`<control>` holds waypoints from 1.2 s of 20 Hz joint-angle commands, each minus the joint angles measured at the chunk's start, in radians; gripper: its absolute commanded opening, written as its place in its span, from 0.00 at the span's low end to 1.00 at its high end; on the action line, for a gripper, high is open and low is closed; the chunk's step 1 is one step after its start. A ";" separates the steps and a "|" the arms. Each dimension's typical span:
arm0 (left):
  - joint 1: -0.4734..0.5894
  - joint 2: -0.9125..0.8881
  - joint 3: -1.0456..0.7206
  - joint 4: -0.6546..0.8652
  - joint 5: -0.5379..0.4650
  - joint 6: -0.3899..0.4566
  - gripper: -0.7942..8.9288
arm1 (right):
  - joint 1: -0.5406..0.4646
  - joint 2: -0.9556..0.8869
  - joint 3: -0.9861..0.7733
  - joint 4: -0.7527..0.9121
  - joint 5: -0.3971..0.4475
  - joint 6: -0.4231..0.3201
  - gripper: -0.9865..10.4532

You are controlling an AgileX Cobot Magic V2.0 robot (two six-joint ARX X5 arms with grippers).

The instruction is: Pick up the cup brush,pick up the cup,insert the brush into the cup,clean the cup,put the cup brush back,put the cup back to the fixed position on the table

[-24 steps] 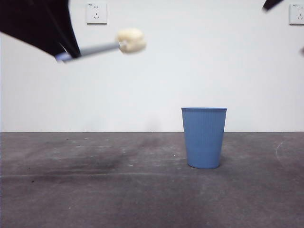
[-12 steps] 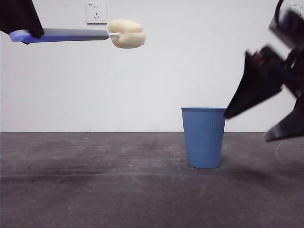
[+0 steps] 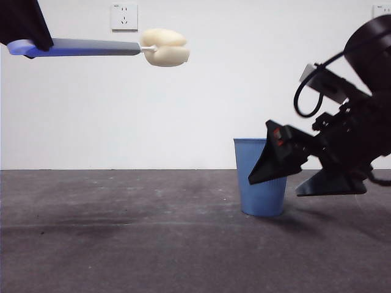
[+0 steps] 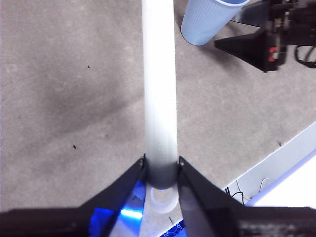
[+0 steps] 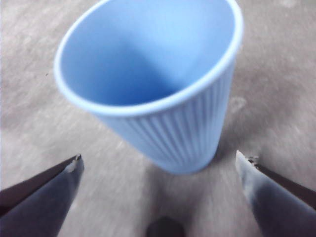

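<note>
Up high on the left, my left claw (image 4: 160, 168) is pinching the cup brush (image 3: 98, 47) by its handle, held level, sponge head pointing right. The cup (image 3: 261, 177) stands upright on the bench (image 3: 122, 244), right of middle. My right claw (image 5: 158, 170) is spread wide just beside it. I'd center the cup between the jaws, then squeeze mid-wall without tipping it.

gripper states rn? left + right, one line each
Left gripper: shut on the cup brush, held level, high above the table.
Right gripper: open, jaws just short of the cup, not touching it.
</note>
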 commanded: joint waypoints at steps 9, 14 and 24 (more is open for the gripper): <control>-0.002 -0.003 0.002 0.005 0.000 0.010 0.07 | 0.007 0.156 -0.006 0.273 0.026 -0.006 0.57; -0.002 -0.003 0.002 0.004 -0.001 0.010 0.07 | 0.016 0.233 -0.006 0.346 0.026 0.006 0.54; -0.002 -0.003 0.002 0.002 -0.001 0.010 0.07 | 0.031 0.237 -0.006 0.404 0.055 0.028 0.12</control>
